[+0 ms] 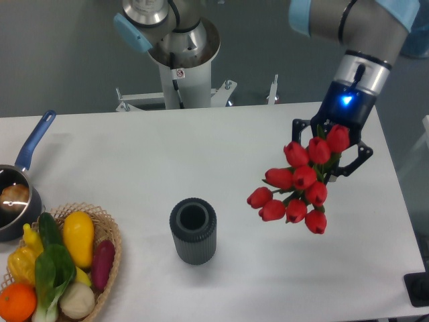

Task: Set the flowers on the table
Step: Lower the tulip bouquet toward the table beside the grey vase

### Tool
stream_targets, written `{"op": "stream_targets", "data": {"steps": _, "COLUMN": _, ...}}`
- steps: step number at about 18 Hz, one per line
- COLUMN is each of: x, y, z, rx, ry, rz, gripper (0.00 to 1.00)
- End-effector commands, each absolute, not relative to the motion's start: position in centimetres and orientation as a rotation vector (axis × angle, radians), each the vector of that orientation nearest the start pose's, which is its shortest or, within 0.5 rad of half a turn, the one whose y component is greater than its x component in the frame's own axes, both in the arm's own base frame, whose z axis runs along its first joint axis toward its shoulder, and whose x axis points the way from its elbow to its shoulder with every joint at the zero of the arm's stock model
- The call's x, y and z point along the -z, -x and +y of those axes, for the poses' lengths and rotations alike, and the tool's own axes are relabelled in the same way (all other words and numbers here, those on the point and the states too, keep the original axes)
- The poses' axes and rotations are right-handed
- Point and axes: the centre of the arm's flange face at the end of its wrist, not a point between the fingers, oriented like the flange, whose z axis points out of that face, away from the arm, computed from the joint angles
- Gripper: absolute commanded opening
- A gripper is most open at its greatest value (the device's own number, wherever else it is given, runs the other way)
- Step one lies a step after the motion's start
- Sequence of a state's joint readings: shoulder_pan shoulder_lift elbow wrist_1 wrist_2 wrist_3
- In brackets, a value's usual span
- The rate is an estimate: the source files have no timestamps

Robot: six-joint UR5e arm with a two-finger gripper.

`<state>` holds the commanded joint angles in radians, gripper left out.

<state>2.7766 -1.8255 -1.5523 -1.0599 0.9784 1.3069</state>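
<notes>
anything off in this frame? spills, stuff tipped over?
Nothing spilled or tipped. The end effector holds the tulip bunch above the right side of the white table, heads tilted down-left. The dark ribbed vase stands upright and empty; wicker basket and saucepan sit tidy at left.

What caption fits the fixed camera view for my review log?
Gripper holds the red tulips above the white table's right side, beside a dark ribbed vase.
</notes>
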Motion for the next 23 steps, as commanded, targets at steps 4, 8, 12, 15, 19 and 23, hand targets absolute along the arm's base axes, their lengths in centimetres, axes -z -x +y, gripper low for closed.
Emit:
{"op": "stream_targets", "data": {"steps": 4, "x": -41.5, "y": 49.4, "z": 39.2, "rx": -0.061, "ry": 2.515, "rz": 0.236, "gripper": 0.46}}
{"op": "stream_targets", "data": {"steps": 8, "x": -38.6, "y": 49.8, "z": 37.1, "rx": -0.041, "ry": 2.607, "rz": 0.191, "gripper": 0.46}}
{"op": "stream_targets", "data": {"steps": 12, "x": -36.5, "y": 50.4, "z": 35.1, "rx": -0.016, "ry": 2.649, "rz": 0.154, "gripper": 0.46}}
{"op": "stream_targets", "data": {"steps": 15, "x": -34.5, "y": 49.8, "z": 34.3, "rx": 0.027, "ry": 2.679, "rz": 0.133, "gripper": 0.46}}
{"op": "stream_targets", "data": {"steps": 19, "x": -33.4, "y": 49.5, "z": 34.3, "rx": 0.035, "ry": 2.734, "rz": 0.139, "gripper": 0.48}}
{"op": "stream_targets", "data": {"steps": 23, "x": -32.5, "y": 49.5, "z": 34.3, "rx": 0.057, "ry": 2.757, "rz": 0.140, "gripper": 0.48}}
